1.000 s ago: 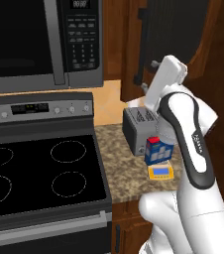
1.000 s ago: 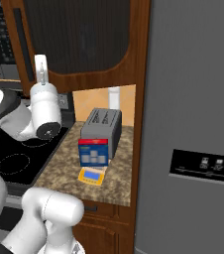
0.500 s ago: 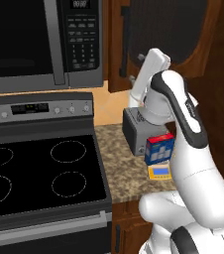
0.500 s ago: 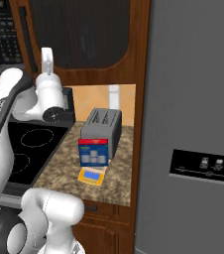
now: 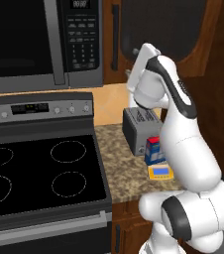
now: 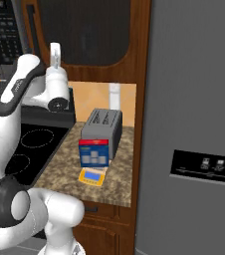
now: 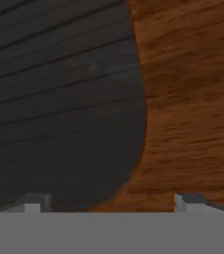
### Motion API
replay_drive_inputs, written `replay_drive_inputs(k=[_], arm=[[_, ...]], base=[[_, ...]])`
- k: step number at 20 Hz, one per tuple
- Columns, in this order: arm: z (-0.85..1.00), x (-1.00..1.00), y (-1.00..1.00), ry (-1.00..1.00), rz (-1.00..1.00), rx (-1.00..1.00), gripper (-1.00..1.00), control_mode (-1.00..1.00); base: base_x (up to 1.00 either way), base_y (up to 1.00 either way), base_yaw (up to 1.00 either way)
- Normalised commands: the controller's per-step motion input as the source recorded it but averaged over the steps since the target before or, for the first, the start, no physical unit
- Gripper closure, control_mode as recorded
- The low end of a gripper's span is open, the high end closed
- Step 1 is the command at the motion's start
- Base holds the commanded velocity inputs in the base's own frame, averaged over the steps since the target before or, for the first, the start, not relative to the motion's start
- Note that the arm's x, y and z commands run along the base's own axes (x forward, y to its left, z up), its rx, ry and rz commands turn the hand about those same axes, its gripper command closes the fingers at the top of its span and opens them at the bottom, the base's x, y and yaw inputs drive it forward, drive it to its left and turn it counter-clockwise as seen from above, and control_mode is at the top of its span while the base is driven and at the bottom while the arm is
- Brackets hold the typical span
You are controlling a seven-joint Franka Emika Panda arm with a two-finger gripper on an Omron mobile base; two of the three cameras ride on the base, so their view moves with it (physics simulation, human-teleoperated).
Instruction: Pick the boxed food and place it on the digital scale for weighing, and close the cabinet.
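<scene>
At the far left we saw the black stove top [image 5: 39, 168] with its ring burners, and above it the black-and-steel microwave [image 5: 42, 42]. Right of the stove lay the speckled worktop [image 5: 119, 168], a narrow strip running to the tall grey refrigerator [image 6: 194, 124].

On the worktop, the grey toaster [image 6: 102, 130] stood toward the back edge. Just in front of it, touching or nearly touching, stood the boxed food [image 6: 93, 153], upright, blue with a red top band. We could not tell whether its base rested on the digital scale [image 6: 93, 176] or just behind it; the yellow scale lay at the worktop's front edge with its blue display facing forward.

Above the worktop hung the cabinet [image 6: 84, 35], reddish-brown, its door carrying a dark rounded panel and a black bar handle [image 5: 115, 37]. We could not tell whether the door was fully closed.

The gripper [image 7: 109, 203] was raised up against the cabinet door, its fingertips [image 7: 32, 202] spread wide apart and holding nothing, with the dark panel and the wood frame close ahead of them.
</scene>
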Motion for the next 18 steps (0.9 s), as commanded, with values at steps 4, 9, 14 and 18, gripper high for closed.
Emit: replay_drive_inputs(k=[4, 9, 14, 18], arm=[[0.0, 0.89, -0.2, 0.0, -0.41, -0.06, -1.0, -1.0], [0.0, 0.94, -0.15, 0.0, -0.44, -0.05, -1.0, -1.0], [-0.01, 0.67, -0.61, 0.0, -0.18, 0.01, -1.0, -1.0], [0.0, 0.21, -0.94, 0.0, 0.0, 0.09, -1.0, -1.0]], base=[[0.0, 0.0, 0.0], [0.0, 0.0, 0.0], [0.0, 0.0, 0.0], [0.0, 0.0, 0.0]])
